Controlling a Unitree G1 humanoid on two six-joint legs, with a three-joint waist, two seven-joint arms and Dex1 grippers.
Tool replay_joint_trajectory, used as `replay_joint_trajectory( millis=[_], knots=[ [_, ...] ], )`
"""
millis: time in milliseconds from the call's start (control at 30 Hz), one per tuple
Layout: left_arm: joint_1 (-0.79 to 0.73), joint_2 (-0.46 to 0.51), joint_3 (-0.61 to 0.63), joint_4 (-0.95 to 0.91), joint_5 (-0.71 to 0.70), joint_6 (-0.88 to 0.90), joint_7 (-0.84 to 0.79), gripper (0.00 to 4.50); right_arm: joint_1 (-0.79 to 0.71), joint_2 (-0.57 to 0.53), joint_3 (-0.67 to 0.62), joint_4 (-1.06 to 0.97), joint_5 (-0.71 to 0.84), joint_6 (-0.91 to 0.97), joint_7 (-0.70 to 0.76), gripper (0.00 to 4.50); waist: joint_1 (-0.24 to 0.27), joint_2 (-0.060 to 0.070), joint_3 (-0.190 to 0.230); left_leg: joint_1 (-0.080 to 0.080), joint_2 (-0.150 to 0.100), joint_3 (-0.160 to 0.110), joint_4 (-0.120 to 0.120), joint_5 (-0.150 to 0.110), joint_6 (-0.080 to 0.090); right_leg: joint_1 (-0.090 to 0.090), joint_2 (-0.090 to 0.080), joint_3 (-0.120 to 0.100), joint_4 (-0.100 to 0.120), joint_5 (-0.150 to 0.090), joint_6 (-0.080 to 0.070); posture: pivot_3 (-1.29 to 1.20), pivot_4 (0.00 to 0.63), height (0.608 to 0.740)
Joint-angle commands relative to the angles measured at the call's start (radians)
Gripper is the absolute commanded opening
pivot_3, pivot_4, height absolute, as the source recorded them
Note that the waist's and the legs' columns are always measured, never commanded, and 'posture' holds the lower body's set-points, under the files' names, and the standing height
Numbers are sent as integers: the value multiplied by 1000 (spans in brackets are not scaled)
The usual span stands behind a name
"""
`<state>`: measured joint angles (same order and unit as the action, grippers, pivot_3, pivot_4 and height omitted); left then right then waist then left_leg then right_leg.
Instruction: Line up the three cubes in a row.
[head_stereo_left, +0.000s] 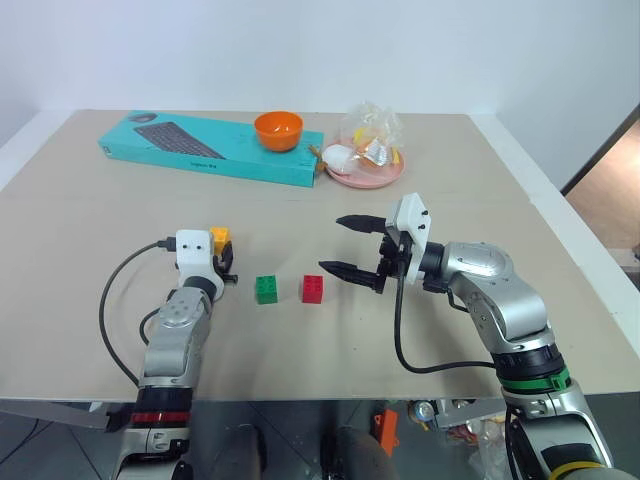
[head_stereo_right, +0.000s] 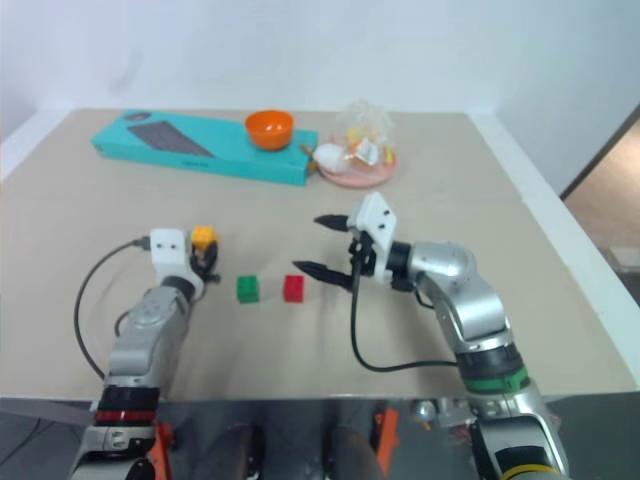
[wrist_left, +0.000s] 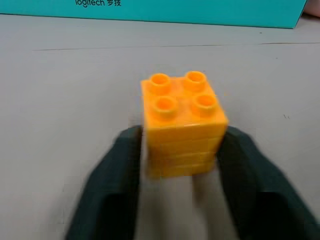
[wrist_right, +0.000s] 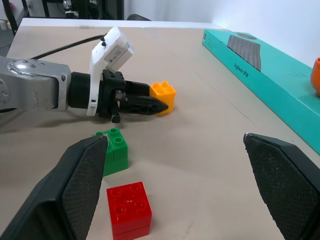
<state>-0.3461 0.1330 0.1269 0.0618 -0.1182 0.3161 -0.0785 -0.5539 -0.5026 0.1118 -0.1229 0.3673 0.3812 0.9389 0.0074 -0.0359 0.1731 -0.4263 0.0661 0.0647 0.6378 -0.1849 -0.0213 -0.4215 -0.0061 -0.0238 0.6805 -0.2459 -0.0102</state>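
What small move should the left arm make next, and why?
Probably carry the yellow block toward the robot and set it down left of the green block. The left gripper is shut on it, and it sits farther back than the green and red block, which already stand side by side. The right gripper hangs open.

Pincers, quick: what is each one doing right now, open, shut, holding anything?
Left pincer: shut on the yellow-orange cube, which sits on the table.
Right pincer: open, holding nothing, beside the red cube.
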Motion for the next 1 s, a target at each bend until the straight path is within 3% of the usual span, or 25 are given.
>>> replay_joint_trajectory(
  millis=[33,300,533,667,1000],
  knots=[
    [-28,18,13,0,-1,-31,-6,1506,-13,-8,-9,-6,-6,-22,9,4500,0,0,0,0,0,0,0,0,0,0,0,0,0,0,0,0,150,740],
    [-34,94,23,24,-26,-67,-103,1506,-28,-2,-3,11,-17,-31,20,4500,0,0,0,0,0,0,0,0,0,0,0,0,0,0,0,0,150,740],
    [43,326,32,13,-205,-162,-607,1506,-43,-2,4,27,-21,-37,40,4500,-3,0,0,0,1,2,-2,0,0,-1,0,0,0,0,-1,0,150,740],
    [74,472,23,112,-234,-291,-900,1506,-56,-1,10,45,-30,-46,57,4500,-3,0,0,0,1,2,-3,0,0,-3,1,0,0,-1,-2,0,150,740],
    [20,562,-26,312,-218,-504,-1227,1506,-66,-7,10,63,-41,-58,80,4500,0,0,0,-2,1,4,-2,0,0,-4,-1,-1,0,-2,-3,0,150,740]
  ],
)
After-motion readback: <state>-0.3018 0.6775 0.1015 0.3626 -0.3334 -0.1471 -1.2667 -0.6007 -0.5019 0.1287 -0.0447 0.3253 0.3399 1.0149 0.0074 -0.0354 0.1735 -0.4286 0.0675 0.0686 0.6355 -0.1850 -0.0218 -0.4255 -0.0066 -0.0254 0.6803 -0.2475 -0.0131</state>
